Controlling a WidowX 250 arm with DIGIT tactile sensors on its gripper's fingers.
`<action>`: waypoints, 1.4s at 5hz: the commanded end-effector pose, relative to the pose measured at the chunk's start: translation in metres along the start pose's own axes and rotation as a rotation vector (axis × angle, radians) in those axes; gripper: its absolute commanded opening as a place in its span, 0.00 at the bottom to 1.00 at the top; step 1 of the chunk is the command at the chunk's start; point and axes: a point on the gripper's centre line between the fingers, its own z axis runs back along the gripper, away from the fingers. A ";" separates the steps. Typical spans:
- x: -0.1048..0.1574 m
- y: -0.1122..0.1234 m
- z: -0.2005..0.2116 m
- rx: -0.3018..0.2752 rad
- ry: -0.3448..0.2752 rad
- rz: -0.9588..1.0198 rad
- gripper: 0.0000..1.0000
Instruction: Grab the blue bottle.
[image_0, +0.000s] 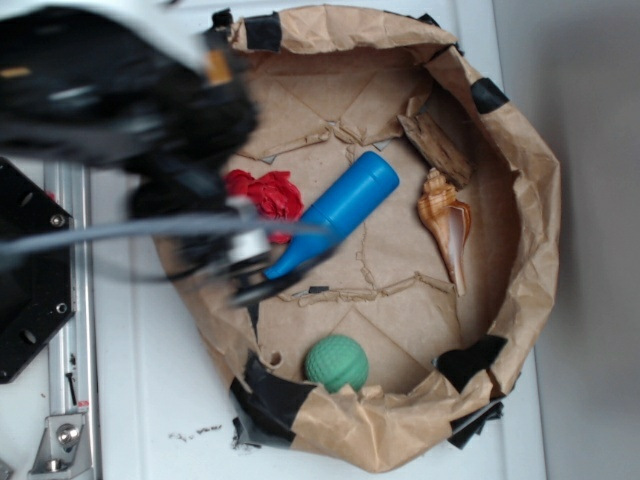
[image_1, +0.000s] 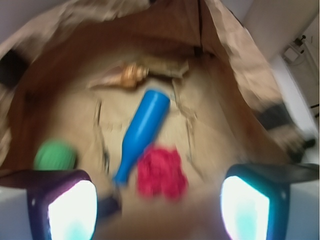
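Observation:
The blue bottle (image_0: 340, 210) lies on its side on the brown paper floor of the nest, wide end toward the back right, narrow neck pointing at the gripper. In the wrist view the blue bottle (image_1: 142, 132) runs diagonally ahead, its neck nearest. My gripper (image_0: 262, 272) hangs blurred at the nest's left side, just beside the neck; its fingers are hard to separate in the exterior view. In the wrist view the gripper (image_1: 159, 207) stands open, both bright pads wide apart with nothing between them.
A red crumpled object (image_0: 268, 193) lies beside the bottle's neck. A green textured ball (image_0: 337, 361) rests near the front wall. A tan conch shell (image_0: 445, 222) lies at the right. The taped brown paper wall (image_0: 530, 200) rings everything.

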 end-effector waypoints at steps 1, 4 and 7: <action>0.048 -0.015 -0.055 -0.044 0.018 0.144 1.00; 0.017 -0.039 -0.093 0.045 0.153 0.023 1.00; 0.038 -0.030 -0.083 0.116 0.188 -0.129 0.00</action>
